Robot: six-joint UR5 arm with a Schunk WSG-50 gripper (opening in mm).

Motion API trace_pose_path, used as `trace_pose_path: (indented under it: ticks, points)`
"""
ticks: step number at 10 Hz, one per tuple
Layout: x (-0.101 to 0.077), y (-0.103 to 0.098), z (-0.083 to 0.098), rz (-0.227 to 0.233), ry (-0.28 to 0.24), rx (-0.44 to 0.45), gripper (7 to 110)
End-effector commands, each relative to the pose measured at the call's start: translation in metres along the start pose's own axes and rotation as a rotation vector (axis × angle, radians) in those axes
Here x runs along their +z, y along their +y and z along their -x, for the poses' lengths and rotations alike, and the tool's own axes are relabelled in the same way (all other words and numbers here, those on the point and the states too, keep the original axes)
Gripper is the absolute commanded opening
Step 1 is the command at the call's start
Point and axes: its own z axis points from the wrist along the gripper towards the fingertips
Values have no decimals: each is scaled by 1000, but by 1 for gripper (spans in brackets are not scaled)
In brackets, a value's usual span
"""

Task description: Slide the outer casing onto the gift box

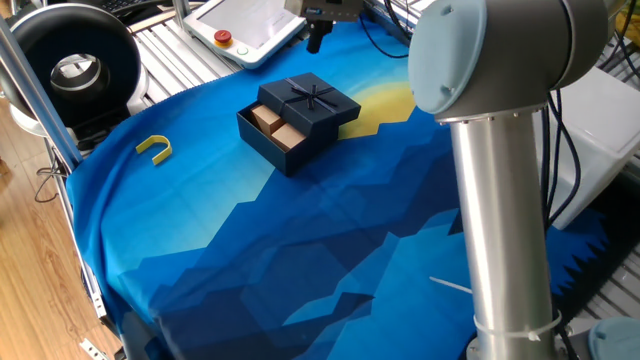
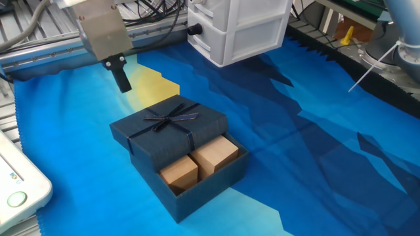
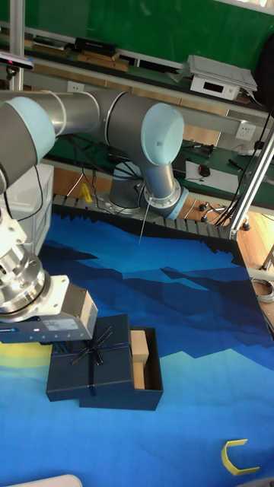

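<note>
Outer casing (image 2: 172,128) partly covers gift box (image 2: 205,172); tan blocks exposed. Gripper (image 2: 121,80) hovers apart, fingers clenched, empty.

The bench (image 1: 330,270) is draped in a blue cloth with a yellow patch. On it rests the gift box (image 1: 280,145), with the outer casing (image 1: 312,102) partly over it. A small yellow U-shaped piece (image 1: 154,149) lies well apart, and white plastic drawers (image 2: 239,26) stand at one edge.

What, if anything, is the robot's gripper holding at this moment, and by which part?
Nothing. The gripper hangs in the air, fingers together, apart from the dark navy ribbon-topped outer casing, which rests partway over the navy gift box with tan blocks.
</note>
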Motion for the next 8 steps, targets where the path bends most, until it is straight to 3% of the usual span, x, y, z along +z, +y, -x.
trace_pose_path:
  ticks: [1,2,6,8]
  points:
    - [-19,42,0,165,-28,-137,7]
    - [-24,49,-2,193,-30,-175,7]
    - [-26,52,-4,205,-29,-207,7]
    - [-21,38,-3,142,-30,-216,7]
